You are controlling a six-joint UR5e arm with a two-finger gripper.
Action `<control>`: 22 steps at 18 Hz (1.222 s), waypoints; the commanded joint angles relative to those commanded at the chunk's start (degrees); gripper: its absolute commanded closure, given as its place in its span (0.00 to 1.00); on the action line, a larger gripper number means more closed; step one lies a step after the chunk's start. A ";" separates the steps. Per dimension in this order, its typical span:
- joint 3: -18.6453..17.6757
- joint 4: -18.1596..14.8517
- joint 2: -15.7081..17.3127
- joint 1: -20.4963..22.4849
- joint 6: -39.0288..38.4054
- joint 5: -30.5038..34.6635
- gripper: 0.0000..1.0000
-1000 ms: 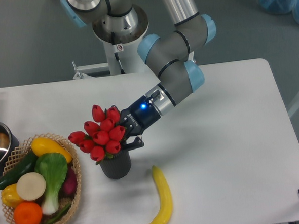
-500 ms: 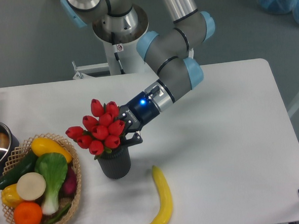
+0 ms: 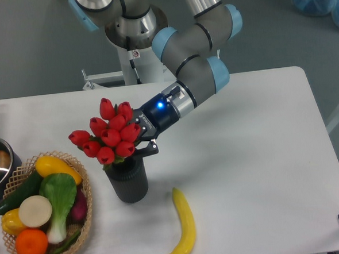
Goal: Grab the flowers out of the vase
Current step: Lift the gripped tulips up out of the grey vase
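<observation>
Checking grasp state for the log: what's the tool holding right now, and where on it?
The tool is shut on the flowers, gripping the right side of the bunch just under the red buds, above the mouth of the vase. The exact contact is hidden by the blooms.

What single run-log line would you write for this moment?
phase: lifting | gripper: shut on flowers | flowers: raised, stems at vase mouth | vase: upright on table | nearby: banana, basket

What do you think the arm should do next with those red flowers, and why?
Probably lift straight up a little more. The gripper is clamped on the flowers, but their base looks to sit at the mouth of the vase, so the stems may not be clear yet.
</observation>
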 joint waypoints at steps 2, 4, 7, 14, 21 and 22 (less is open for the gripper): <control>0.61 0.00 1.32 -0.09 -3.26 -0.89 0.60; 1.14 -0.09 1.76 0.09 -4.15 -0.98 0.60; 1.67 -0.09 2.46 0.26 -5.46 -1.06 0.60; 4.30 -0.17 3.69 1.05 -9.94 -2.38 0.60; 6.33 -0.18 5.28 2.81 -12.85 -4.49 0.60; 6.68 -0.18 5.37 3.25 -12.94 -4.49 0.60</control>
